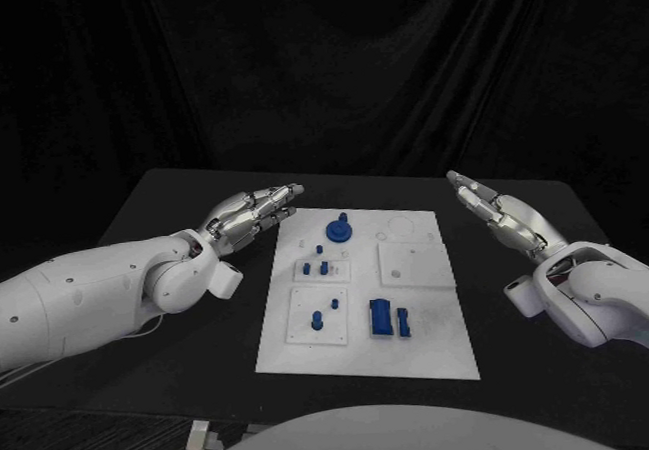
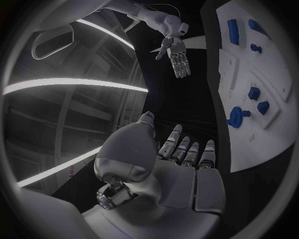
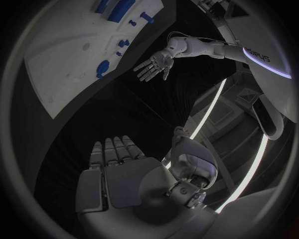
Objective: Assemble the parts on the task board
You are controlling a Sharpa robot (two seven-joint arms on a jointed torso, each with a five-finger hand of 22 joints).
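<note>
The white task board (image 1: 417,356) lies in the middle of the black bench (image 1: 166,207), carrying small blue parts (image 1: 385,317) that lie or stand in its raised sections. The left hand (image 1: 252,214) and the right hand (image 1: 500,215) are raised on either side of the board, fingers extended and apart, holding nothing and touching nothing. No writing on the board can be read.

Dim, dark surroundings; the white task board (image 1: 365,328) is the brightest surface. Wrist views bend edges, with bright ceiling strips glaring.
</note>
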